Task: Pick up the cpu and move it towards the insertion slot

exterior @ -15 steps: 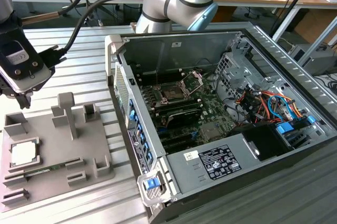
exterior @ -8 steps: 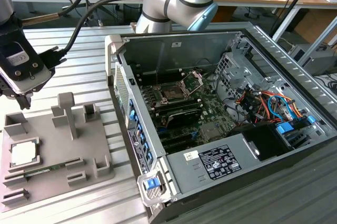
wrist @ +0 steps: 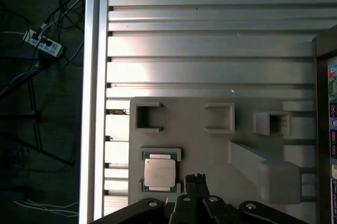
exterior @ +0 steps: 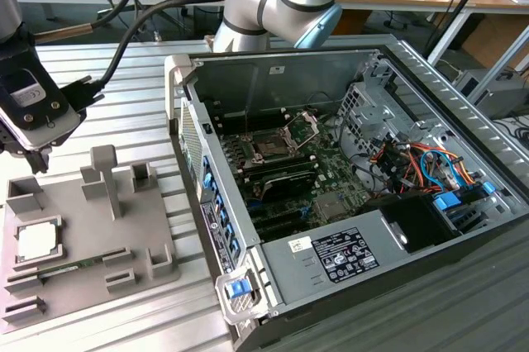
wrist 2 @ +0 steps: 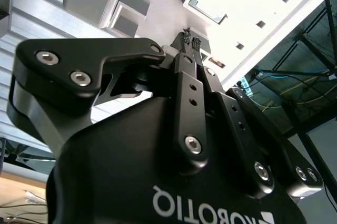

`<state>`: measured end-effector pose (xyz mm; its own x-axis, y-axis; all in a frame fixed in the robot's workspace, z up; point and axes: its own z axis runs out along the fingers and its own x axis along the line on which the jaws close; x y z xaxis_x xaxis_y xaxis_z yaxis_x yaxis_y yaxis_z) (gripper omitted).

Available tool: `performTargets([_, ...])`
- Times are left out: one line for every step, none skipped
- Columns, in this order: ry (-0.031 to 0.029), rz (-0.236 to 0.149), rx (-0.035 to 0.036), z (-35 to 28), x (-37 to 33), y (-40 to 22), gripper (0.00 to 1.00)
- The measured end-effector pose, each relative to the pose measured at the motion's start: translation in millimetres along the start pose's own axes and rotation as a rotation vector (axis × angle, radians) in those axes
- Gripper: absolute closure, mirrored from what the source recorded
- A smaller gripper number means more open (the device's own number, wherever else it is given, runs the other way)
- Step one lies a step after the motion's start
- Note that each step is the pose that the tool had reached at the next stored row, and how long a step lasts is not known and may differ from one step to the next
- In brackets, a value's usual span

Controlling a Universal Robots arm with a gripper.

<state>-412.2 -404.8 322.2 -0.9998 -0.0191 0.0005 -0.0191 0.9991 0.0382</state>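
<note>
The cpu [exterior: 37,240], a small square chip with a pale metal top, lies flat in a corner holder on the grey fixture plate [exterior: 91,228] at the exterior view's left. In the first wrist view the cpu [wrist: 159,172] sits just beside my fingertips. My gripper [exterior: 39,162] hangs above the fixture, a little behind the chip, shut with nothing between its fingers [wrist 2: 185,39]. The gripper [wrist: 196,177] is apart from the chip. The insertion slot [exterior: 273,145], a dark socket with a raised silver frame, lies inside the open computer case to the right.
The open computer case [exterior: 331,244] takes up the middle and right, with coloured cables [exterior: 421,162] inside. Upright grey blocks [exterior: 106,174] rise from the fixture. A thin green memory stick [exterior: 70,267] lies near the chip. Everything rests on a ribbed aluminium table [wrist: 210,40].
</note>
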Motion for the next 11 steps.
performTargets([0.0001,0.0,0.0001,0.3,0.1,0.0,0.89])
performTargets([0.0,0.0,0.0,0.6,0.3,0.0,0.89])
performTargets([0.0,0.0,0.0,0.7,0.4,0.0,0.89])
performTargets([-0.0002,0.0,-0.0001,1.1,0.7,0.0,0.89])
performTargets([-0.0002,0.0,-0.0001,1.3,0.9,0.0,0.89])
performTargets([-0.0001,0.0,-0.0001,1.4,1.2,0.0,0.89])
performTargets([0.0,0.0,0.0,1.5,1.6,0.0,0.89])
performTargets([0.0,0.0,0.0,1.6,2.1,0.0,0.89])
performTargets([-0.0001,0.0,0.0,1.9,2.6,0.0,0.89])
performTargets([0.0,0.0,0.0,2.2,3.3,0.0,0.89])
performTargets([0.0,0.0,0.0,2.4,3.7,0.0,0.89])
